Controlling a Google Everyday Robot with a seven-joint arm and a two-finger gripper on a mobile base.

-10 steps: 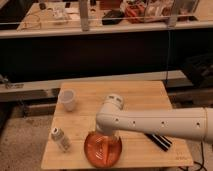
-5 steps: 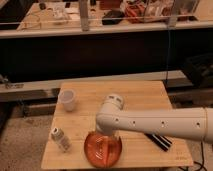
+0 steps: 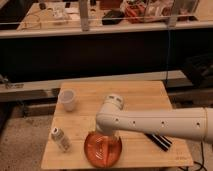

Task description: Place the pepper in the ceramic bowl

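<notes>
One arm reaches across the wooden table (image 3: 145, 95), gripper (image 3: 101, 136) hidden over the ceramic bowl (image 3: 102, 148), grip unreadable; pepper (image 3: 105, 150) seemingly already lying inside, so likely release stage, next calling for a straight lift clear.

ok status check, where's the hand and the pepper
Hand down over ceramic bowl, mostly hidden by arm. Pepper in the bowl. White cup, shaker bottle stand apart.
</notes>
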